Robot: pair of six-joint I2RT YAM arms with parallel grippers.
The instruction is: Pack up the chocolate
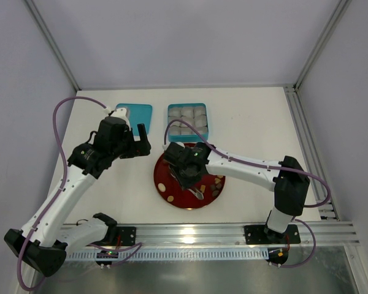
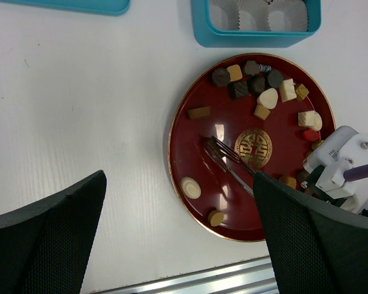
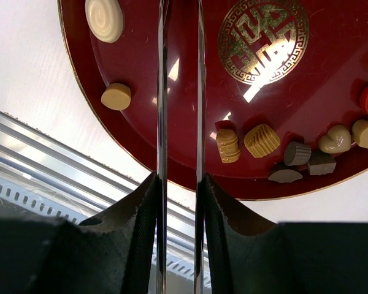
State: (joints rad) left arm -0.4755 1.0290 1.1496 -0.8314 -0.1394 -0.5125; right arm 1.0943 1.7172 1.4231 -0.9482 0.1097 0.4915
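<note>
Jaws on my left arm stand spread wide with nothing between them, hanging over the white worktop [image 2: 80, 110] at the left edge of the red plate [image 2: 190, 147]; their dark mesh fingers [image 2: 43, 239] frame my left wrist view. My right jaws are clenched on a pair of metal tongs [image 3: 162, 122], gripping the two thin blades side by side with a narrow gap between them. The tongs reach out over the plate, their tips above bare red lacquer next to the gold emblem [image 2: 253, 147]; I cannot tell whether the tips touch the surface. All the chocolate [image 2: 268, 98] I can see lies on the plate. Dark, tan and cream pieces are bunched along the rim nearest the teal box [image 2: 257, 38]. A round cream piece [image 2: 191, 187] and a round tan piece [image 2: 216, 217] sit apart on the near left side, and a few ridged tan and dark ones [image 3: 262, 140] lie by the near rim under my right wrist. White paper cups [image 2: 287, 15] line the box, which stands just beyond the plate. A flat teal lid [image 1: 135, 113] lies to the box's left.
</note>
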